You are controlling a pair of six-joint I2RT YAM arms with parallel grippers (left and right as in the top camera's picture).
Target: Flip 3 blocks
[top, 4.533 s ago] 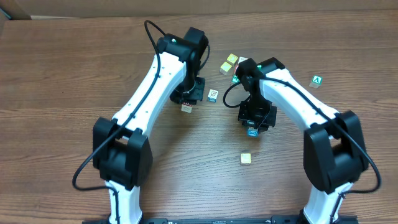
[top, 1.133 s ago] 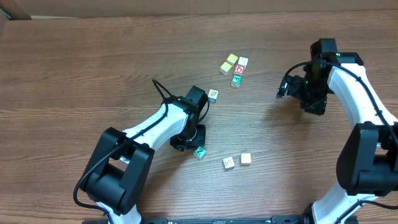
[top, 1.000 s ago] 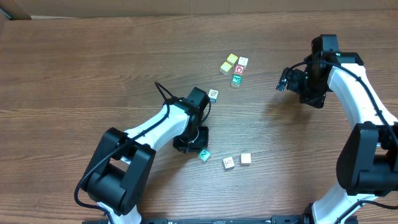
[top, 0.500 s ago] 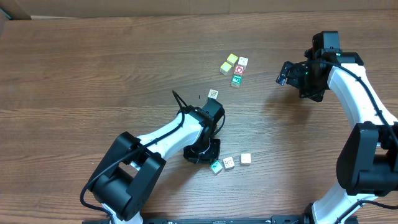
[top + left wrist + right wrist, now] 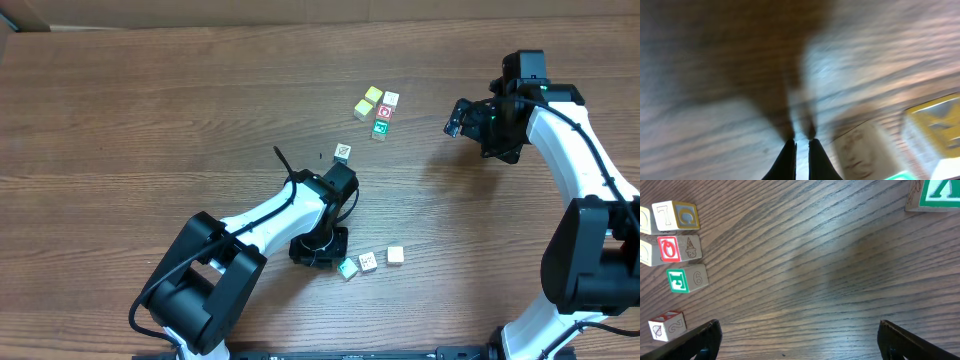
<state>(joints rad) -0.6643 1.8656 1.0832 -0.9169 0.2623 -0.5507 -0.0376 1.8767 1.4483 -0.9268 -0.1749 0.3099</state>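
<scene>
Three blocks lie in a row near the front: a green-printed one (image 5: 347, 268), a white one (image 5: 368, 262) and a tan one (image 5: 395, 255). My left gripper (image 5: 331, 257) is low over the table just left of the green one, shut and empty. In the blurred left wrist view its fingertips (image 5: 801, 148) are closed and a pale block (image 5: 860, 150) lies to their right. The slash-marked block (image 5: 342, 152) lies alone mid-table. My right gripper (image 5: 455, 118) hovers at the far right, open and empty (image 5: 800, 340).
A cluster at the back holds two yellow-topped cubes (image 5: 368, 101), a white cube (image 5: 391, 99), a red-print cube (image 5: 385, 112) and a green-print cube (image 5: 380, 128). The right wrist view shows the cluster at its left edge (image 5: 680, 248) and a green "A" cube (image 5: 935, 192) at top right.
My left gripper slid toward the lower right, taking the green-printed block along until it lay beside the white one. It then drew back slightly. The right arm swung out to the far right.
</scene>
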